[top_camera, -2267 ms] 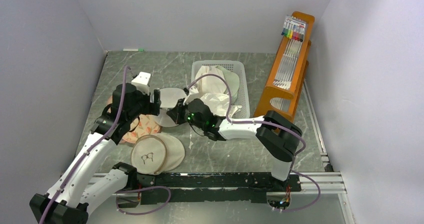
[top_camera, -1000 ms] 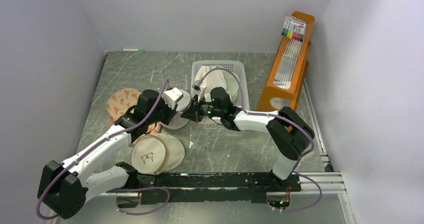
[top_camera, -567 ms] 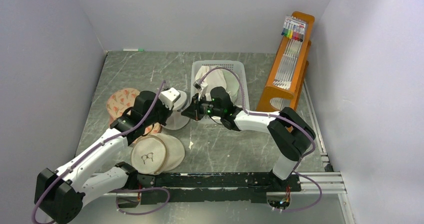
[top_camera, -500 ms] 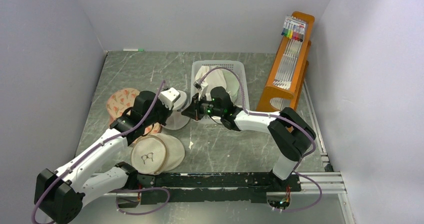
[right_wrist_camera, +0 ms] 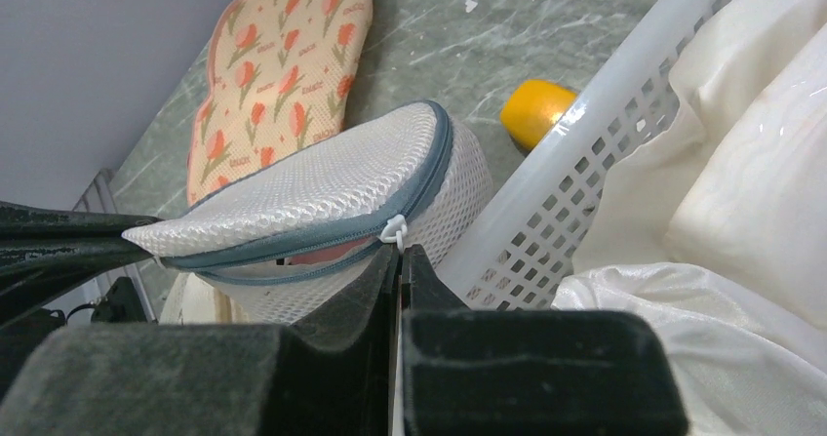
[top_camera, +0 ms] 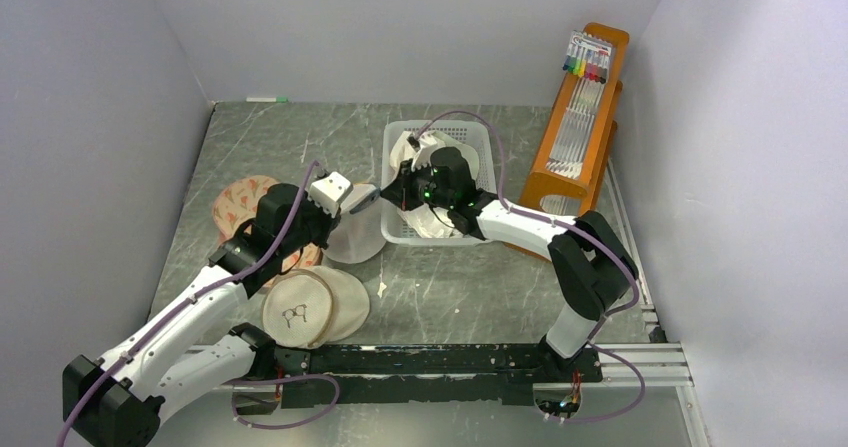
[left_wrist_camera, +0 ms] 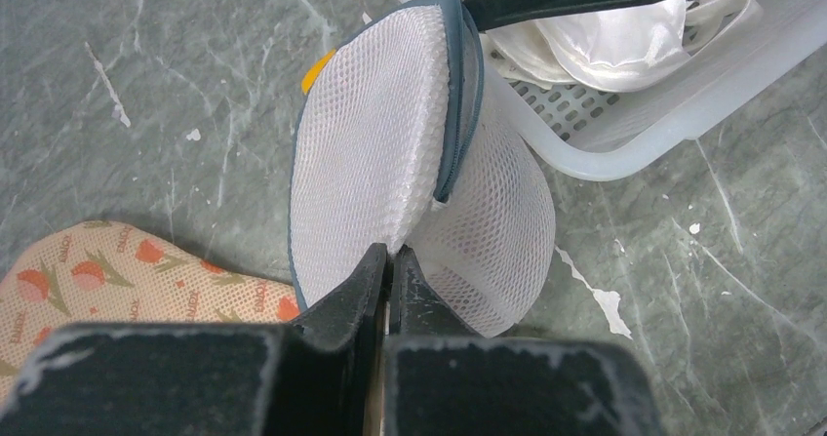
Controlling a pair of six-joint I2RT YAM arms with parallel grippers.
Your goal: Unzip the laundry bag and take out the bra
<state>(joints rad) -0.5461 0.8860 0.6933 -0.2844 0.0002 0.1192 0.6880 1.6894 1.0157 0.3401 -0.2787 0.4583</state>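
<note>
So right hand point(right_wrist_camera: 400, 257) pinching zipper pull point(right_wrist_camera: 393, 229), dragging it open; left hand point(left_wrist_camera: 388, 262) clamping white mesh laundry bag point(left_wrist_camera: 366, 153); pink satin bra point(right_wrist_camera: 317, 255) now peeking.

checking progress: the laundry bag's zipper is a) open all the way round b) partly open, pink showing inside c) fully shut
b: the laundry bag gapes along its zipper, pink fabric shows in the gap, and the right gripper pinches the zipper pull.

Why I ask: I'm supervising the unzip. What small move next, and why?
Probably the right gripper, shut on the white zipper pull, should draw it further round the laundry bag: the gap is only a slit showing pink; the left gripper anchors the mesh.
</note>
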